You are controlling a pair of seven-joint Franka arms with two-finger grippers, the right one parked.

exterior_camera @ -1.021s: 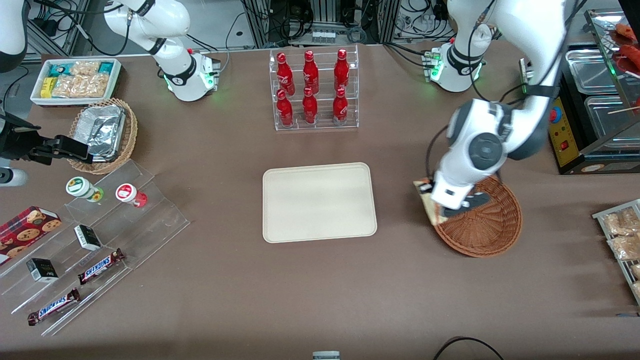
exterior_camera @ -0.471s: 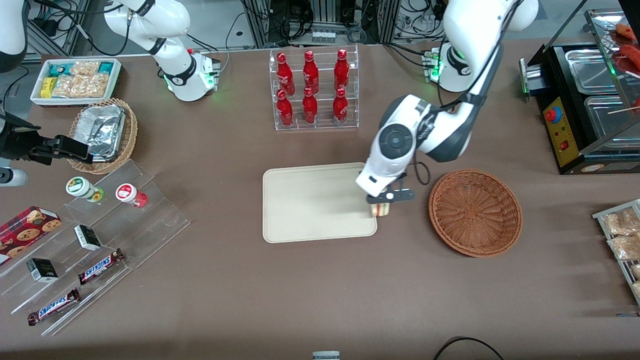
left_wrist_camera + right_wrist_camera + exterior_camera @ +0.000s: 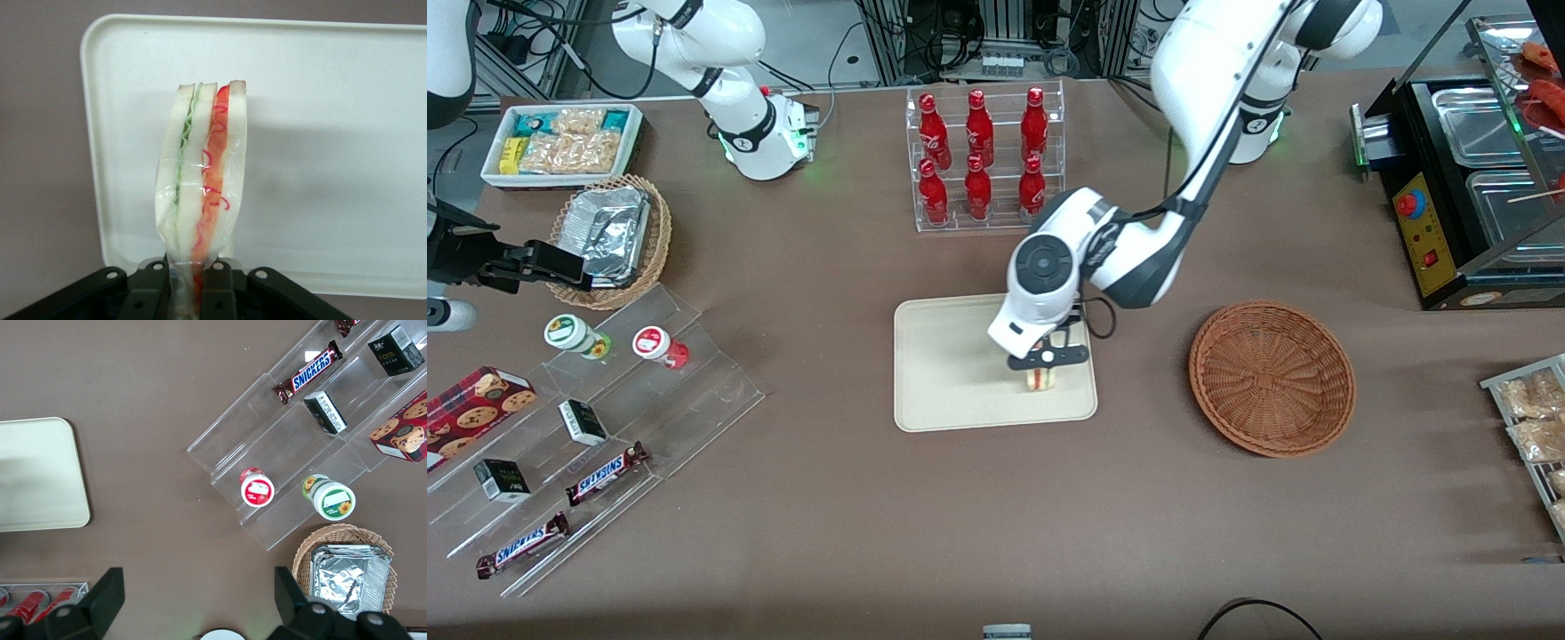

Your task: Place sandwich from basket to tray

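My gripper (image 3: 1043,366) hangs over the cream-beige tray (image 3: 951,373), above the part of it nearest the basket, and is shut on the sandwich (image 3: 1040,379). In the left wrist view the gripper (image 3: 187,288) pinches the narrow end of the wrapped sandwich (image 3: 200,167), whose white bread and green, orange and red filling stand edge-on above the tray (image 3: 333,153). The reddish-brown wicker basket (image 3: 1272,377) sits beside the tray toward the working arm's end of the table, with nothing in it.
A clear rack of red bottles (image 3: 983,160) stands farther from the front camera than the tray. A tan basket with a foil container (image 3: 611,236), a white snack bin (image 3: 560,142) and an acrylic snack stand (image 3: 596,427) lie toward the parked arm's end.
The gripper has carried the sandwich out of the basket, across the table and over the tray's edge. The basket now stands empty.
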